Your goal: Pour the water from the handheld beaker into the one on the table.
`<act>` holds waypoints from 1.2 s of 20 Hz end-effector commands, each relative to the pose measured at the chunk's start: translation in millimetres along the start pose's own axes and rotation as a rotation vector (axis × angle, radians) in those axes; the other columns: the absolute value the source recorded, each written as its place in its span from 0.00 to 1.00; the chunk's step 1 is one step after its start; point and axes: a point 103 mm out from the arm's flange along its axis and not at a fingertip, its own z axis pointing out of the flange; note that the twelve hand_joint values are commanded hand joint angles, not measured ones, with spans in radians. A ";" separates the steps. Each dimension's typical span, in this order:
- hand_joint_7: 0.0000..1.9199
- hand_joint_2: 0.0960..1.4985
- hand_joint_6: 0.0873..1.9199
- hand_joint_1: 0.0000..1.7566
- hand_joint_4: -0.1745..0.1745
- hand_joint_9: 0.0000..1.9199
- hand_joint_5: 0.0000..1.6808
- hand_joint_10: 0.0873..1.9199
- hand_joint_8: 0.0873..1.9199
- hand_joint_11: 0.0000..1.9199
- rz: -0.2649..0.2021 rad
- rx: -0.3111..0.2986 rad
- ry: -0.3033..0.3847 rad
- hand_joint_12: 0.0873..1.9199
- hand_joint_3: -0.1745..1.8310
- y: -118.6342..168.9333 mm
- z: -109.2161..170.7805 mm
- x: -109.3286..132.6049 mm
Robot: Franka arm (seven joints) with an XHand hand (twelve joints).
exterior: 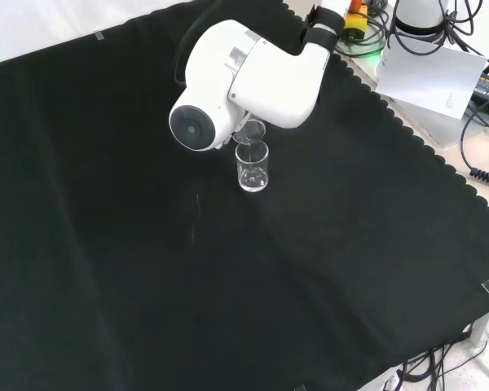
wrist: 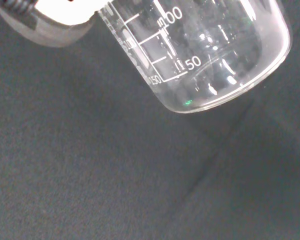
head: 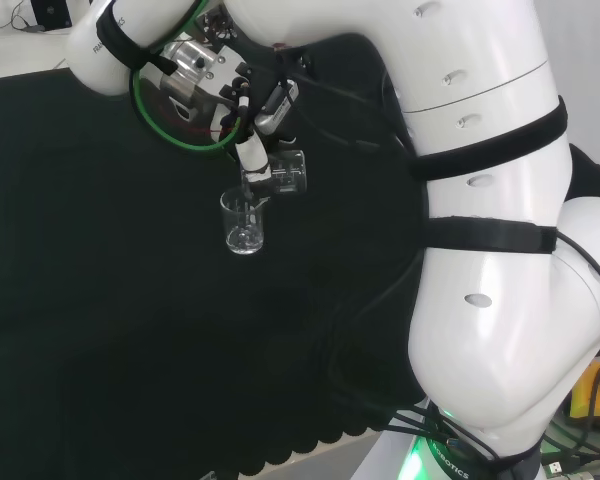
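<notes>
A clear glass beaker [head: 246,222] stands upright on the black cloth; the front view has this table beaker [exterior: 253,165] just below the arm's big white link. A second clear beaker [head: 285,172] is tipped on its side right above it, its mouth over the standing beaker's rim. The hand [head: 250,150] is curled round this tilted beaker. The wrist view has the held beaker [wrist: 205,50] close up, with printed graduation marks, beside a white part of the hand [wrist: 60,15]. In the front view its rim [exterior: 251,130] peeks out under the link. How much water either holds, I cannot tell.
The arm's white links [head: 490,200] take up the right of the head view, with a green cable loop [head: 170,130] near the wrist. In the front view, the round-capped link [exterior: 228,90] hangs over the cloth [exterior: 147,269]. Cables and a paper sheet [exterior: 432,77] lie beyond the cloth's scalloped edge.
</notes>
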 end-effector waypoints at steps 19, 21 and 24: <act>0.73 0.74 0.45 0.67 0.00 0.81 0.65 0.42 0.60 0.71 -0.004 -0.063 0.007 0.43 0.00 -4.0 7.2 -0.7; 0.73 0.74 0.45 0.67 0.00 0.81 0.65 0.42 0.60 0.71 -0.006 -0.098 0.021 0.43 0.00 -5.5 9.8 -1.6; 0.73 0.74 0.45 0.67 0.00 0.81 0.65 0.42 0.60 0.71 -0.001 -0.152 0.032 0.43 0.00 -8.6 14.4 -3.9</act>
